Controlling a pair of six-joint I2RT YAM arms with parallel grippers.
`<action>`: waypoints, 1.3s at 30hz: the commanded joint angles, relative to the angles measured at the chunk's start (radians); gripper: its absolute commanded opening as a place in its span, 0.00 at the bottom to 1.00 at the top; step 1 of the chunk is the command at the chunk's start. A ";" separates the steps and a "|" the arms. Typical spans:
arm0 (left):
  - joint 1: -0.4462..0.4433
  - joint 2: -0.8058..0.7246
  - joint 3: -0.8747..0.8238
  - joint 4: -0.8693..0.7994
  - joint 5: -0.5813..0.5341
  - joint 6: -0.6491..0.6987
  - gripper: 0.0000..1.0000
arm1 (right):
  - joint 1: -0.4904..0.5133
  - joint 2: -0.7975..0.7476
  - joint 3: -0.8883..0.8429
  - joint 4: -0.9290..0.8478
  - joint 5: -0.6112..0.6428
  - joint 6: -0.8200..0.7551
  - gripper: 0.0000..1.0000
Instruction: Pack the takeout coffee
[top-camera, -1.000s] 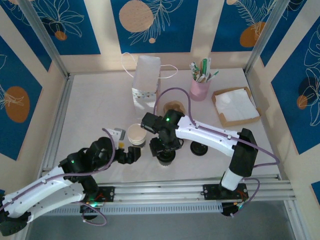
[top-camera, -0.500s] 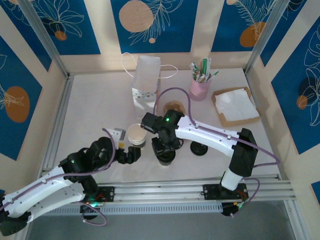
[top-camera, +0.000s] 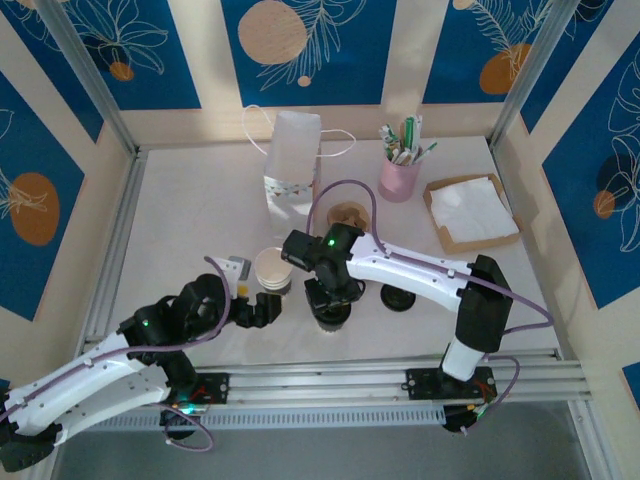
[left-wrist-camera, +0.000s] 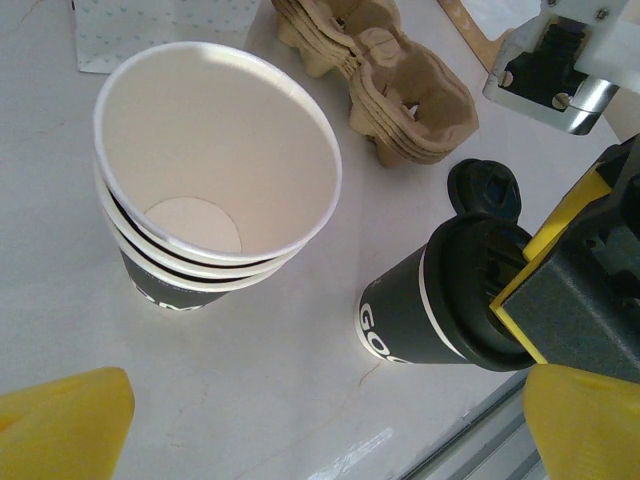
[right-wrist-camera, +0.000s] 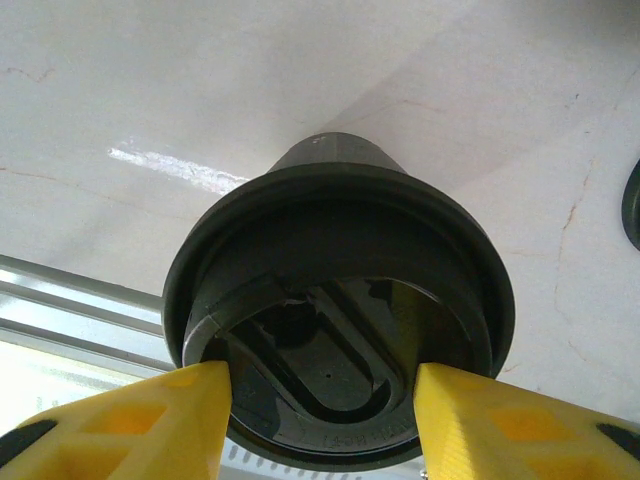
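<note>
Top view: the right gripper (top-camera: 330, 303) hangs straight over the takeout coffee (top-camera: 331, 320), which stands upright on the table (top-camera: 200, 220) near the front rail, just right of the stack of lidless cups (top-camera: 270, 268). A loose black lid (top-camera: 398, 297) lies to its right. The left gripper (top-camera: 262, 308) is held well above the table, near the stack. At the back are a paper bag (top-camera: 293, 165), a pink cup of sticks (top-camera: 400, 178) and a napkin tray (top-camera: 472, 212). Left wrist: the left gripper is spread wide, yellow fingertips (left-wrist-camera: 60, 425) at the frame corners with nothing between them. The stack is ahead on the left, the coffee on the right, and cardboard carriers (left-wrist-camera: 385, 70) lie beyond. Right wrist: yellow fingers (right-wrist-camera: 150, 420) stand a narrow gap apart over the coffee's black lid. Whether they touch it cannot be told.
</note>
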 joint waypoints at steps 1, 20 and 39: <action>0.008 -0.007 0.011 0.014 -0.009 -0.006 1.00 | 0.007 -0.020 0.003 -0.018 -0.006 0.011 0.53; 0.008 -0.125 0.203 -0.071 -0.078 0.037 1.00 | 0.008 -0.483 -0.065 0.033 0.106 0.024 0.90; 0.008 -0.316 0.331 -0.337 0.043 -0.210 1.00 | 0.008 -1.104 -0.385 -0.002 -0.061 0.211 0.99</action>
